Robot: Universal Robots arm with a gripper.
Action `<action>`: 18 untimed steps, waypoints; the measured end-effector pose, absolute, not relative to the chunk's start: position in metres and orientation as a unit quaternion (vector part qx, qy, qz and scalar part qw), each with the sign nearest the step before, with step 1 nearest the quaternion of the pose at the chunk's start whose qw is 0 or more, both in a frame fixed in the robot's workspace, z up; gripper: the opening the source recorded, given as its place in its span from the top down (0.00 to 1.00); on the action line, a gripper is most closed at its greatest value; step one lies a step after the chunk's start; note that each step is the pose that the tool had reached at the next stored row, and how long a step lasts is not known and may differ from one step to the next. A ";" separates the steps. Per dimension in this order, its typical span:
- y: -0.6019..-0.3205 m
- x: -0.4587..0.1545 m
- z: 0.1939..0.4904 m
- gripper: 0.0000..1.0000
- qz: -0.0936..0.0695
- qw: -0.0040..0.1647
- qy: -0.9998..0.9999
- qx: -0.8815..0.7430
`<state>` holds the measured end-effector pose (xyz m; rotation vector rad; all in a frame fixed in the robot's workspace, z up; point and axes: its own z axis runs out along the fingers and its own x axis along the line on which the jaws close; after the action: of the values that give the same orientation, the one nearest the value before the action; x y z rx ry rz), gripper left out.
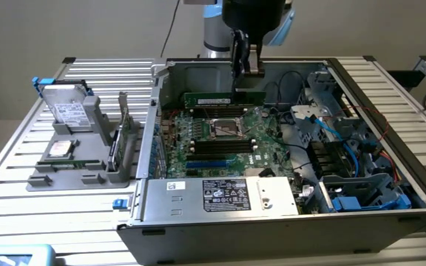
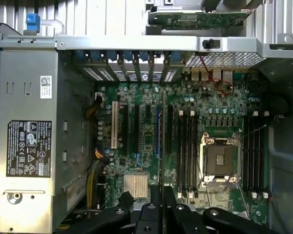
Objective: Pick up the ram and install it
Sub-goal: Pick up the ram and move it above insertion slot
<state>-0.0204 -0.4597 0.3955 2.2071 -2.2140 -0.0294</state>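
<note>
Exterior view: claw (image 1: 243, 77) clamped on the upper edge of the ram (image 1: 221, 100). The ram hangs level inside the open computer case (image 1: 272, 233), just above the motherboard (image 1: 221, 145), near the processor socket (image 1: 226, 128). The case sits on the slatted table (image 1: 20, 183).

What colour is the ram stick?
The ram is green, pale label; clearest in the exterior view.

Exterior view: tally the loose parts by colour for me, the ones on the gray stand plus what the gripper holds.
Silver parts: 2, one upright hard drive, one flat processor on the gray stand.
Green boards: 3, the ram in the gripper, the upright expansion card, a thin strip on the stand.
Total: 5
</note>
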 end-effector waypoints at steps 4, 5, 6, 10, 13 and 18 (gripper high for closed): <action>-0.459 -0.017 0.393 0.86 -0.012 0.005 -0.710 0.704; -0.459 -0.016 0.392 0.86 -0.012 0.005 -0.711 0.703; -0.459 -0.015 0.392 0.86 -0.013 0.004 -0.712 0.702; -0.456 -0.013 0.388 0.86 -0.013 0.004 -0.713 0.701; -0.450 -0.012 0.388 0.86 -0.013 0.003 -0.713 0.701; -0.442 -0.011 0.386 0.86 -0.012 0.003 -0.714 0.700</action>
<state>-0.0113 -0.4416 0.3862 2.1938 -2.2402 -0.0381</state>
